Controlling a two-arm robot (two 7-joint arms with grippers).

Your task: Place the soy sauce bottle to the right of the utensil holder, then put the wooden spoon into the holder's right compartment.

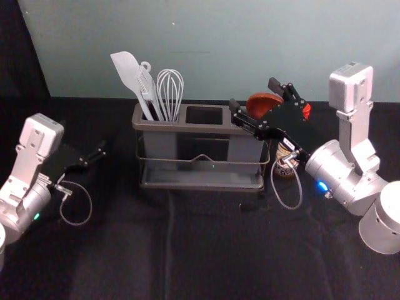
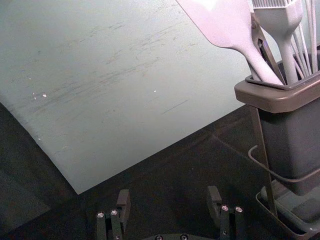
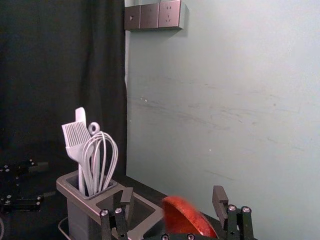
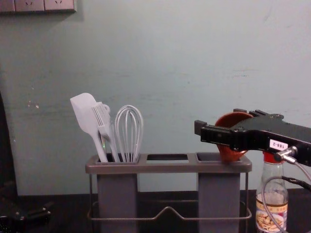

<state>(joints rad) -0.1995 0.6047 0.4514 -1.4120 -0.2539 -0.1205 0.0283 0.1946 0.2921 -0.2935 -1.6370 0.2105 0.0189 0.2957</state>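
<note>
All jaws gape: left gripper [image 1: 100, 151] left of holder [image 1: 187, 128], right gripper [image 1: 254, 94] around spoon [image 3: 182, 219] in holder's right compartment, bottle [image 4: 266, 209] right of holder.

Even light on wall [image 3: 240, 90] — white glare on spatula [image 2: 225, 27] — soft shadow under sockets [image 3: 169, 14].

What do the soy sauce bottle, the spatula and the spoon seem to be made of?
Soy sauce bottle: probably smooth glass; its upper part is see-through and shiny.
Spatula: silicone or plastic, I cannot tell which; it is pale, even and smooth, without visible grain.
Spoon: likely wood with lacquer, judging from its reddish-brown, slightly mottled surface.
</note>
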